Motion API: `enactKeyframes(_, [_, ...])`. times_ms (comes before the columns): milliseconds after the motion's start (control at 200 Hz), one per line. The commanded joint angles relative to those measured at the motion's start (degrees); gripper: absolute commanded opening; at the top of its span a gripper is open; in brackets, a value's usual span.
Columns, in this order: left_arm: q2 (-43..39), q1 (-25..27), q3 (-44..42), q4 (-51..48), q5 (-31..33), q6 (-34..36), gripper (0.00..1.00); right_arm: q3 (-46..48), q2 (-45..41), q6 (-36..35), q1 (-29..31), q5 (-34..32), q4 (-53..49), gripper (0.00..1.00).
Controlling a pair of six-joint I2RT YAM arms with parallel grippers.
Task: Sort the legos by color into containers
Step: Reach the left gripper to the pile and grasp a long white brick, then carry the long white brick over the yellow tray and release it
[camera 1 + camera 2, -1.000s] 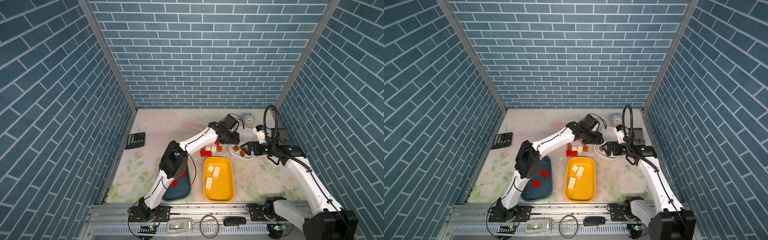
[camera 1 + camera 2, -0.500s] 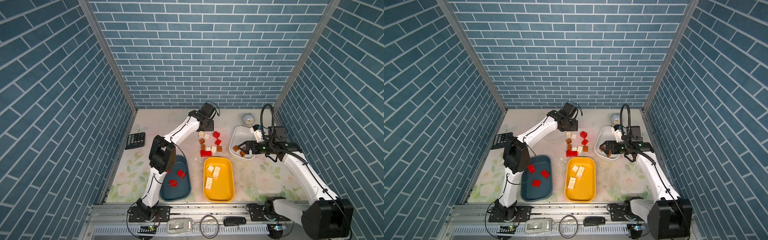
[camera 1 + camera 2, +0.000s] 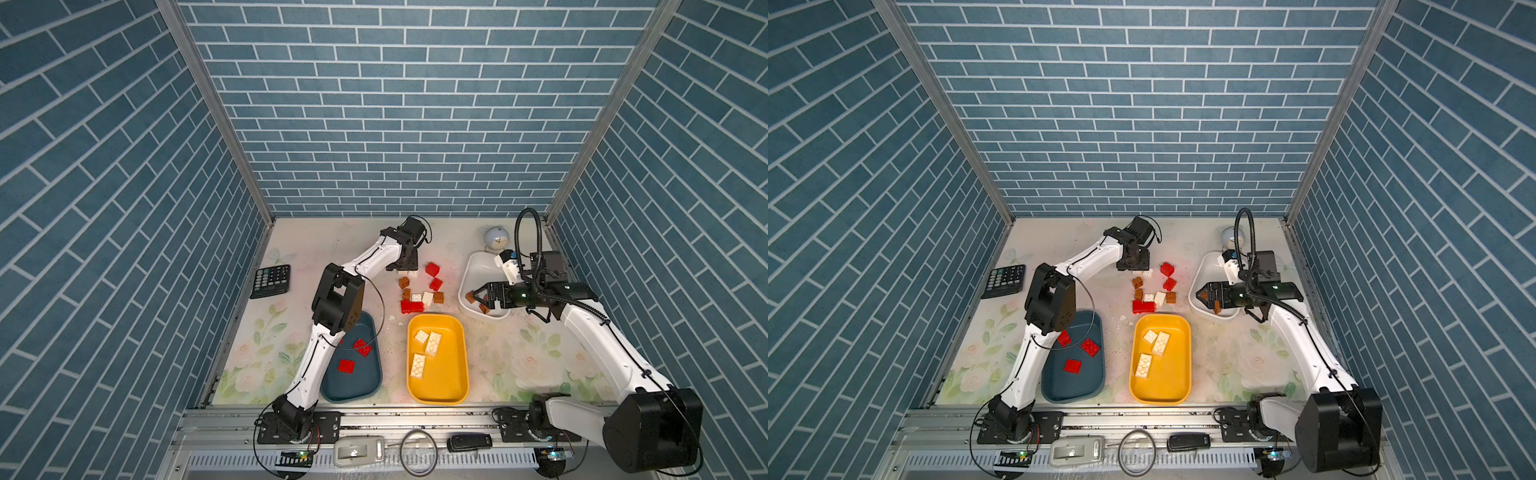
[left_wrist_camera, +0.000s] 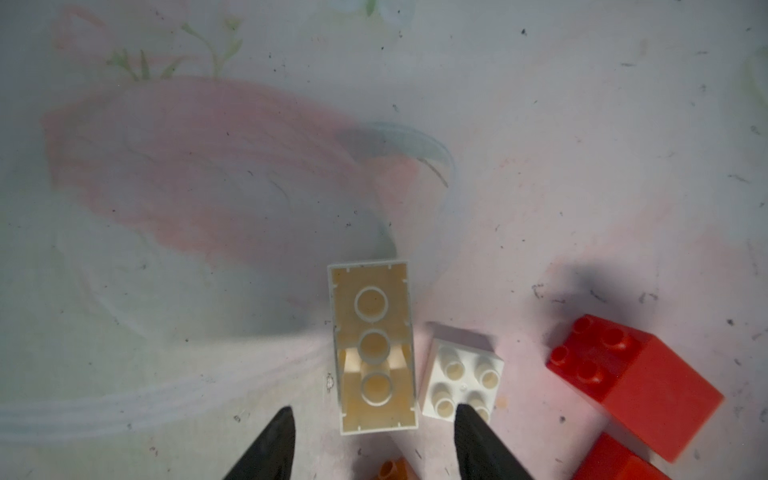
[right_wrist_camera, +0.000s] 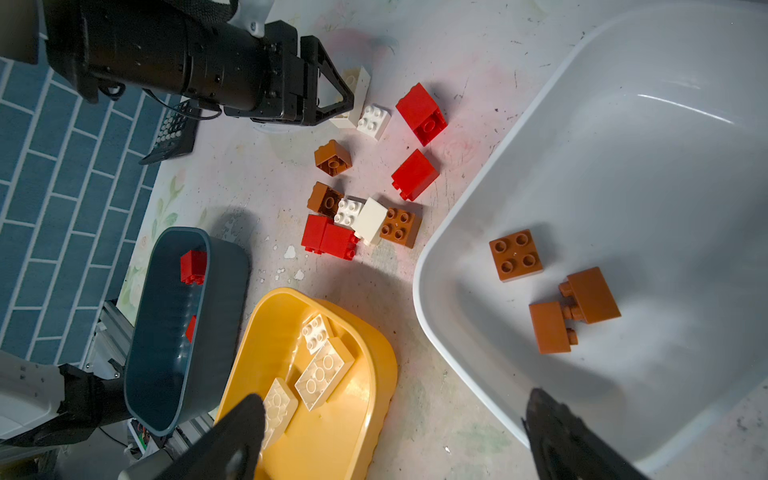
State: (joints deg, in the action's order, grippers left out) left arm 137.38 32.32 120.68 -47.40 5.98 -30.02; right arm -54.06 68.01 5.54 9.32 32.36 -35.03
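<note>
Loose red, brown and cream-white legos (image 3: 419,291) lie mid-table in both top views. My left gripper (image 4: 372,415) is open, pointing down at the pile's far edge. Its fingertips (image 4: 282,419) flank one end of an upturned oblong cream brick (image 4: 374,345) without touching it; a small white square brick (image 4: 459,376) lies beside. My right gripper (image 5: 392,399) is open wide and empty, hovering at the white tray's (image 3: 478,266) near corner. That tray holds three brown bricks (image 5: 515,254). The yellow tray (image 3: 444,382) holds three cream bricks (image 3: 433,343). The teal tray (image 3: 361,386) holds red bricks (image 3: 345,365).
A black calculator (image 3: 271,281) lies at the left edge. A small round grey object (image 3: 496,239) stands behind the white tray. The left arm's elbow (image 3: 336,299) hangs over the teal tray's far end. White crumbs (image 5: 291,251) dot the mat near the pile.
My left arm has swung away from the white tray's side, leftward across the pile, and come down at the cream oblong brick. The right gripper has stayed open over the white tray.
</note>
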Motion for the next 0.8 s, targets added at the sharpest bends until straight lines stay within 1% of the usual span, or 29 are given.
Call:
enactKeyframes(0, [1.6, -0.9, 1.6, 0.1, -0.1, 0.3, 0.57, -1.1, 0.3, -0.4, 0.3, 0.4, 0.6, 0.98])
enactKeyframes(195, [3.9, -1.4, 3.4, 0.2, -0.9, 0.9, 0.49, -1.2, 0.5, -0.5, 0.3, 0.2, 0.4, 0.98])
enactKeyframes(390, [5.4, -1.7, 4.4, -0.4, -1.9, 1.5, 0.47, -1.6, 0.5, -0.6, 0.3, 0.1, 0.1, 0.98])
enactKeyframes(470, [5.6, -2.0, 4.5, -0.4, -2.3, 1.6, 0.44, -1.5, 0.5, -0.6, 0.3, 0.1, 0.0, 0.98])
enactKeyframes(630, [4.5, -2.3, 4.7, -1.1, -2.3, 2.4, 0.36, -1.4, 0.3, -0.6, 0.3, -0.1, -0.1, 0.98])
enactKeyframes(795, [0.2, -2.2, 2.8, -1.4, -2.8, 2.9, 0.34, -1.5, 0.4, -0.5, 0.3, -0.1, -0.1, 0.98])
